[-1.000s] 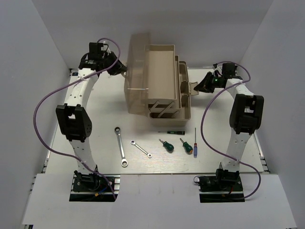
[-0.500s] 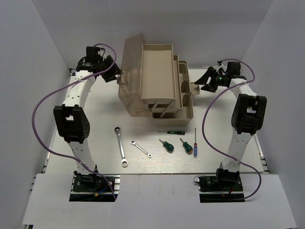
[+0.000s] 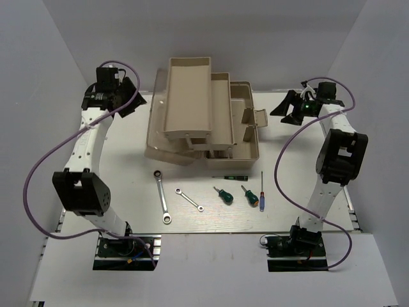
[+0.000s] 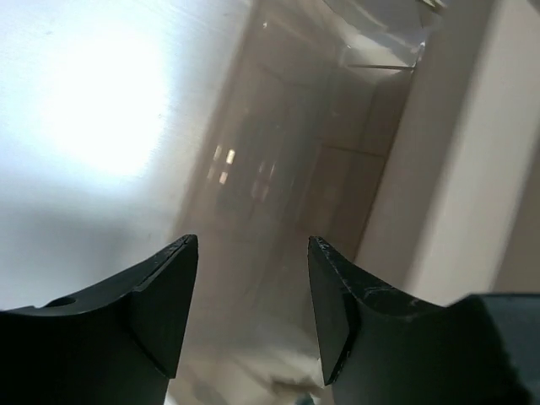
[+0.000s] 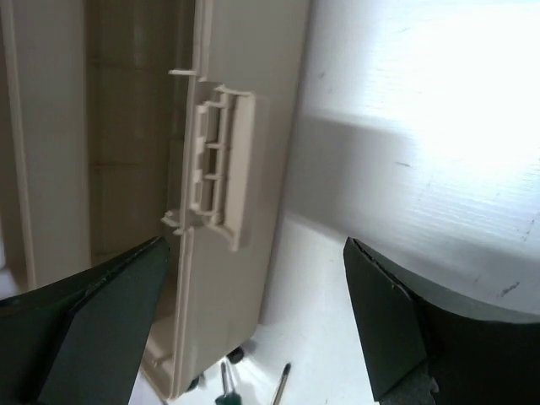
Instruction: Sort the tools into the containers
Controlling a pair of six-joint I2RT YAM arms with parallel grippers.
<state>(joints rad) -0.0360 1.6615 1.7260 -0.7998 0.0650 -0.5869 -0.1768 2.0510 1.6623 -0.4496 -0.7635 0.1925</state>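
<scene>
The left gripper (image 4: pixel 251 245) is open wide and empty, left of the open toolbox (image 3: pixel 236 163). The tools (image 3: pixel 223 196) lie in a row nearer, none sorted yet. The right gripper (image 5: pixel 253 245) is open and empty too. Next, the toolbox's trays must be opened out further.

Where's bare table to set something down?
Free: table left of the long wrench, out to the left arm; right of the blue screwdriver, out to the right arm. Crowded: between them, in front of the toolbox.
</scene>
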